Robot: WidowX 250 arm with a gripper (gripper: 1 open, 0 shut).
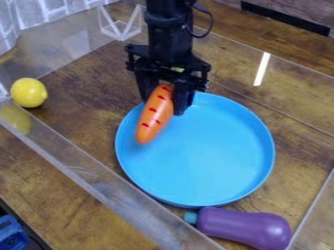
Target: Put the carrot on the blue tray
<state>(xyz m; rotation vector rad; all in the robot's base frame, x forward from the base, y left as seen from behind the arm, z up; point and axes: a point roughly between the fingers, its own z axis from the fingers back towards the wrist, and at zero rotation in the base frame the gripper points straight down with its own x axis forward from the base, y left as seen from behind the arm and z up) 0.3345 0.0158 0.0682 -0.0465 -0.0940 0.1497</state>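
Wooden table [78, 166] planks, enclosed by clear acrylic walls, carry the blue tray [229, 161] at centre. A yellow lemon [27, 93] sits well apart at the left edge; a purple eggplant [244, 228] lies just beside the tray's near rim. The gripper [167, 98] points straight down, jaws closed on the carrot's upper end. The carrot [154, 115] hangs tilted, tip lowest, over the tray's left rim area. Step in hand: transport and lowering. Next move, as judged: shift slightly toward the tray centre, lower until the tip meets the tray floor, then open the jaws.
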